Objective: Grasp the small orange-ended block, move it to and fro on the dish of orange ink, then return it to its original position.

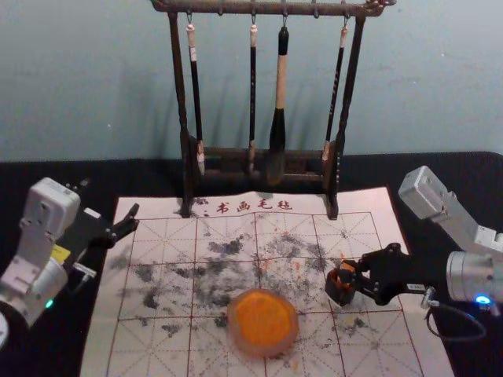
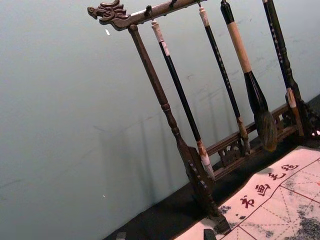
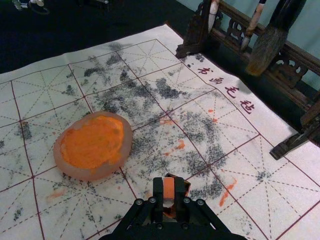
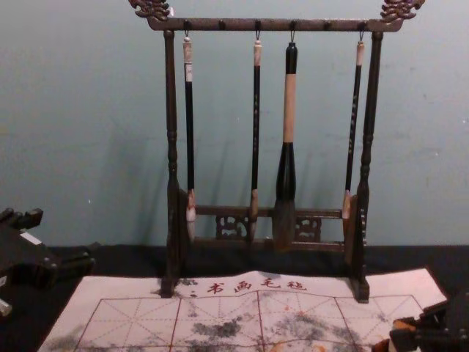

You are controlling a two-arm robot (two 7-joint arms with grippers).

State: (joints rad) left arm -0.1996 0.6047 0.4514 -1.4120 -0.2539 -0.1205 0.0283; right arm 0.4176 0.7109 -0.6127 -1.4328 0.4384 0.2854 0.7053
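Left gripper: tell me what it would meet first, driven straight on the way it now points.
The left gripper would likely meet the brush rack's left upright, low down; depth is unclear.

Right claw clamps at centre-right; left claw gapes, left.

Mat: on the table
Dish: on the mat, left of the block
Block: in the right gripper
Rack: behind the dish, feet on the mat
Brushes: on the rack, side by side
Wall: behind the rack
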